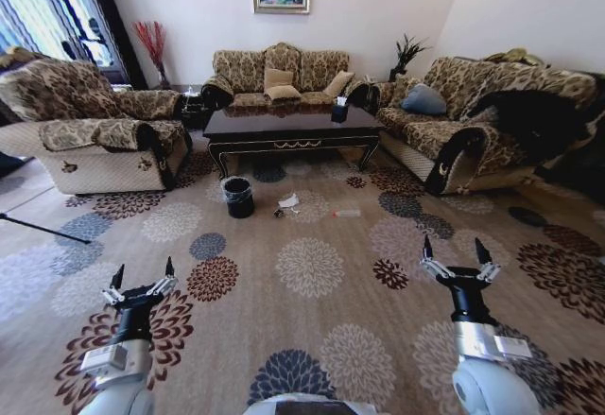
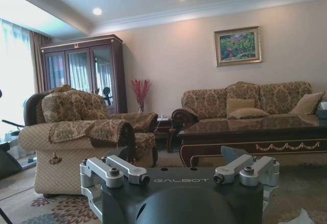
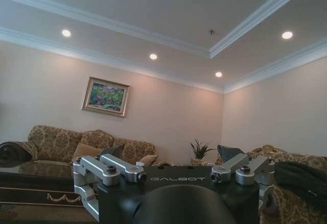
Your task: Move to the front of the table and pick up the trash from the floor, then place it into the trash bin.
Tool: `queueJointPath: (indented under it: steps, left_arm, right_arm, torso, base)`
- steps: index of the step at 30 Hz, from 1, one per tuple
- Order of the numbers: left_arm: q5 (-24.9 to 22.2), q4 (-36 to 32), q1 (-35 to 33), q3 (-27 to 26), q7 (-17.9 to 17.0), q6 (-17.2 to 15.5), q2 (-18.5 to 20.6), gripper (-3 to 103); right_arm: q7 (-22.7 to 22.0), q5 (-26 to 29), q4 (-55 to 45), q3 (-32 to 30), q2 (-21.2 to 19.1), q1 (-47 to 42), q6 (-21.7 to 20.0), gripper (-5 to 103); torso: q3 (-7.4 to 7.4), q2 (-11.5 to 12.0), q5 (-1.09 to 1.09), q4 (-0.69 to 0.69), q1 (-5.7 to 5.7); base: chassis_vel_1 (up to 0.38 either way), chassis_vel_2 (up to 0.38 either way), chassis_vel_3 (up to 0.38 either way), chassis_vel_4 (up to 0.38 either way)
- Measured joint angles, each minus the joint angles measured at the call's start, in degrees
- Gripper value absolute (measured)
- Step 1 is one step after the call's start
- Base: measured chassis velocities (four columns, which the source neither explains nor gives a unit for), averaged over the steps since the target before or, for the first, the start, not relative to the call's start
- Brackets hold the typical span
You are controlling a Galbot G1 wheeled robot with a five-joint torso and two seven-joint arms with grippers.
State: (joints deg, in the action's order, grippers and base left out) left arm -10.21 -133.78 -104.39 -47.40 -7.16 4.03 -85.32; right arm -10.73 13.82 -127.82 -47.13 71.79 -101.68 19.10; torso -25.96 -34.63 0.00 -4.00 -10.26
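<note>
The dark glossy table (image 1: 293, 124) stands ahead on the carpet, between the sofas; its gold-trimmed front edge also shows in the left wrist view (image 2: 265, 137). On the floor in front of it stands the small black trash bin (image 1: 238, 198). To the bin's right lies the trash: a crumpled white napkin (image 1: 288, 201), a small dark bit (image 1: 279, 213) and a clear plastic item with a red part. My left gripper (image 1: 144, 271) and right gripper (image 1: 456, 250) are both raised low in front of me, open and holding nothing, well short of the trash.
An armchair (image 1: 95, 131) flanks the table on the left, a long sofa (image 1: 473, 122) on the right and another sofa (image 1: 279, 75) behind. A dark box (image 1: 338, 111) sits on the table. A black rod (image 1: 43, 229) lies on the floor at left. Patterned carpet (image 1: 312, 283) stretches between me and the trash.
</note>
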Motion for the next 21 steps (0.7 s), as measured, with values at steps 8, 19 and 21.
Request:
queueJointPath:
  steps: [8, 19, 21]
  left_arm:
    - [0.0, -0.1, 0.0, 0.1, 0.0, 0.0, -0.2, 100]
    - [0.1, 0.1, 0.2, 0.2, 0.1, 0.1, -0.3, 100]
    - [0.2, 0.2, 0.3, 0.2, 0.1, 0.1, -0.3, 100]
  right_arm:
    - [0.0, -0.1, 0.1, -0.1, 0.1, -0.2, 0.4, 100]
    - [4.6, -0.8, -0.1, -0.6, -0.2, -1.3, -0.4, 100]
    - [6.8, -0.1, -0.2, -0.5, -0.7, -1.8, -0.7, 100]
  torso:
    - [1.07, 1.8, 0.00, 0.00, 0.74]
    - [2.64, 4.5, 0.00, -0.01, 1.85]
    - [2.91, 5.0, 0.00, 0.00, 2.04]
  base:
    - [0.000, 0.000, 0.000, 0.000]
    - [0.000, 0.000, 0.000, 0.000]
    - [0.000, 0.000, 0.000, 0.000]
